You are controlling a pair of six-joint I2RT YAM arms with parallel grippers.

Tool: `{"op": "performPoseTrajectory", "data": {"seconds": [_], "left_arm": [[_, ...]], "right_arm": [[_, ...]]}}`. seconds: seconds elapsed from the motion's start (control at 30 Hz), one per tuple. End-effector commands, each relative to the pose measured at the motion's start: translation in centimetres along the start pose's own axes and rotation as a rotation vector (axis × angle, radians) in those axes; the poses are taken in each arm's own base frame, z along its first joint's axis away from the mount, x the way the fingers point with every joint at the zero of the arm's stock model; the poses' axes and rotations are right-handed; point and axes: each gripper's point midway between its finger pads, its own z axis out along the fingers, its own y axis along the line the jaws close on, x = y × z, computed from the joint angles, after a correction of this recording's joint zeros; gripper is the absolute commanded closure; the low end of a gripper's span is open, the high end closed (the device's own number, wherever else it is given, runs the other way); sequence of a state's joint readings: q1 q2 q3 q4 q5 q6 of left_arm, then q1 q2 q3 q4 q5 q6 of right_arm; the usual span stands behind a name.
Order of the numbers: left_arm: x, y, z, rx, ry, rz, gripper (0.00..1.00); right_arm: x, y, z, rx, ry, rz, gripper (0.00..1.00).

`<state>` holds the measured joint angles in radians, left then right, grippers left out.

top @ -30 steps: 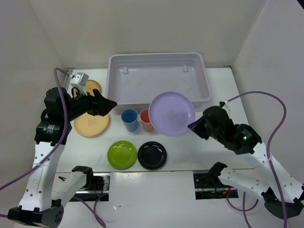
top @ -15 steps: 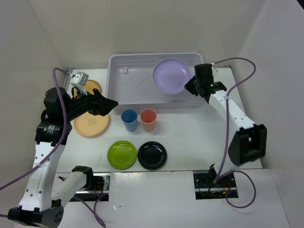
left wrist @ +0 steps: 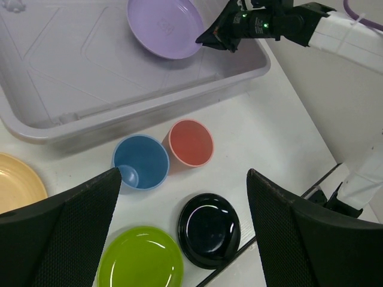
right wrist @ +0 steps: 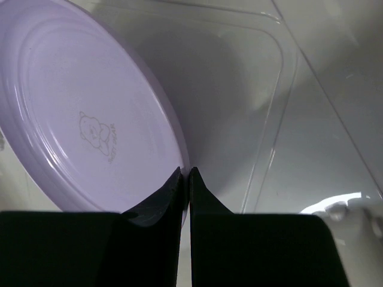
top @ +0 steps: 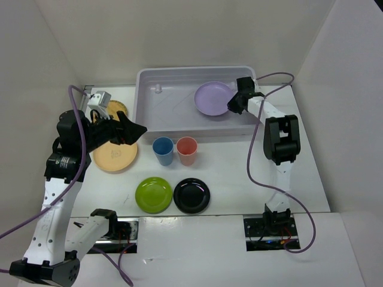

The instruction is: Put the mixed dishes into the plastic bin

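The lilac plate [top: 210, 98] is tilted inside the plastic bin [top: 143, 117], at its right end. My right gripper [top: 230, 107] is shut on the plate's right rim; the right wrist view shows the fingertips [right wrist: 185, 174] pinching the rim of the plate [right wrist: 90, 119]. My left gripper [top: 140, 129] is open and empty, hovering left of the blue cup [top: 163, 149] and coral-red cup [top: 187, 149]. The lime green plate [top: 153, 194], black plate [top: 191, 195], pale orange plate [top: 114, 157] and woven disc [top: 114, 109] lie on the table.
In the left wrist view the open fingers [left wrist: 72, 227] frame the two cups, the black plate [left wrist: 209, 229] and the lime plate [left wrist: 140, 263]. The bin's near wall [left wrist: 119, 113] stands just behind the cups. White walls enclose the table on three sides.
My right arm carried the lilac plate from above the cups back into the bin and lowered it at the right end. The left arm has not moved.
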<state>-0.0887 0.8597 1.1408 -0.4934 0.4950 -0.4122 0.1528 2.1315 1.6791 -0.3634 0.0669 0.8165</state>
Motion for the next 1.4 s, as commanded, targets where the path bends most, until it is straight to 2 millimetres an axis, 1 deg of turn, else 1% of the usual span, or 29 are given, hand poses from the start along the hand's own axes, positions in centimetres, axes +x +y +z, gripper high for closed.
{"op": "performPoseTrajectory", "data": {"seconds": [0.0,0.07,0.17,0.33,0.37,0.4,0.5,0.53,0.6,0.63,0.73,0.77,0.8,0.83,0.87,0.9,0.93,0.97,1.0,1.03,1.07,1.1,1.13,1.17,1.2,1.23,1.27,1.3,1.37], "left_arm": [[-0.9,-0.3,-0.4,0.0,-0.024,0.054,0.08],[-0.9,-0.3,-0.4,0.0,-0.024,0.054,0.07],[-0.9,-0.4,-0.4,0.0,-0.024,0.045,0.07],[-0.1,0.5,-0.1,-0.032,-0.005,0.029,0.04],[0.0,0.7,-0.4,-0.043,-0.013,0.031,0.04],[-0.3,0.8,-0.7,-0.063,-0.032,0.037,0.04],[-0.2,1.4,-0.8,-0.096,-0.043,0.027,0.04],[-0.3,1.8,-0.8,-0.119,-0.051,0.018,0.04],[-0.2,2.3,-0.9,-0.153,-0.048,0.011,0.01],[-0.7,3.3,-1.4,-0.222,-0.066,0.009,0.0],[-1.5,6.0,-3.1,-0.411,-0.108,0.013,0.0],[-2.3,7.6,-4.2,-0.524,-0.146,0.014,0.0],[-1.8,8.4,-4.7,-0.577,-0.135,-0.002,0.0],[-1.8,9.4,-5.4,-0.647,-0.149,-0.021,0.0],[-1.1,9.9,-5.5,-0.674,-0.119,-0.027,0.0],[-0.7,10.1,-5.3,-0.681,-0.103,-0.048,0.0],[0.4,10.9,-4.8,-0.704,-0.07,-0.079,0.0],[1.7,11.5,-4.2,-0.709,-0.033,-0.102,0.0],[2.7,11.7,-3.7,-0.706,-0.005,-0.124,0.0],[3.7,11.3,-2.5,-0.644,0.025,-0.176,0.0],[3.8,10.9,-1.7,-0.598,0.015,-0.209,0.0],[4.7,11.5,-1.1,-0.585,0.028,-0.267,0.0],[4.0,10.4,-0.3,-0.505,-0.018,-0.334,0.0],[3.9,10.6,-0.2,-0.499,-0.043,-0.37,0.01],[3.6,10.9,-0.8,-0.507,-0.092,-0.399,0.03],[2.8,10.7,-1.2,-0.499,-0.145,-0.433,0.05],[2.5,11.0,-1.9,-0.529,-0.188,-0.447,0.07],[1.9,10.5,-3.1,-0.526,-0.246,-0.447,0.13],[2.9,11.3,-3.3,-0.552,-0.25,-0.49,0.19]], "right_arm": [[-4.1,3.5,0.4,-0.1,-0.087,0.018,1.0],[-4.1,3.2,1.3,-0.076,-0.084,0.03,1.0],[-5.5,2.8,2.9,-0.039,-0.123,0.059,1.0],[-5.4,1.8,5.0,0.025,-0.088,0.08,0.97],[-5.4,1.9,5.1,0.027,-0.087,0.08,0.93],[-5.9,2.4,4.9,0.015,-0.097,0.081,0.84],[-5.6,2.1,5.3,0.022,-0.091,0.08,0.71],[-5.9,2.6,4.7,0.006,-0.091,0.081,0.62],[-5.9,3.0,4.4,-0.012,-0.087,0.081,0.56],[-6.2,3.6,3.6,-0.034,-0.087,0.073,0.48],[-8.1,4.9,0.7,-0.081,-0.124,0.062,0.35],[-9.3,6.0,-1.6,-0.116,-0.156,0.055,0.31],[-9.7,7.1,-3.2,-0.144,-0.174,0.036,0.28],[-9.9,6.9,-4.1,-0.137,-0.186,0.038,0.25],[-11.7,8.4,-7.5,-0.187,-0.246,0.03,0.24],[-11.7,9.1,-9.1,-0.21,-0.259,0.018,0.23],[-11.1,8.6,-9.8,-0.213,-0.248,0.015,0.21],[-12.3,9.9,-13.6,-0.283,-0.297,0.01,0.2],[-12.2,10.1,-15.0,-0.31,-0.306,0.008,0.2],[-10.7,9.1,-14.9,-0.312,-0.271,0.001,0.18],[-11.2,10.5,-18.6,-0.392,-0.314,-0.003,0.17],[-9.8,9.5,-18.3,-0.389,-0.285,-0.009,0.17],[-9.0,9.6,-19.1,-0.42,-0.262,-0.018,0.17],[-8.6,10.1,-21.1,-0.455,-0.268,-0.039,0.17],[-7.3,9.7,-21.1,-0.449,-0.25,-0.066,0.17],[-7.2,9.5,-21.6,-0.451,-0.255,-0.075,0.17],[-6.8,9.9,-23.2,-0.478,-0.268,-0.09,0.17],[-5.9,9.4,-23.3,-0.468,-0.252,-0.109,0.17],[-5.5,8.9,-25.2,-0.49,-0.265,-0.12,0.16]]}}
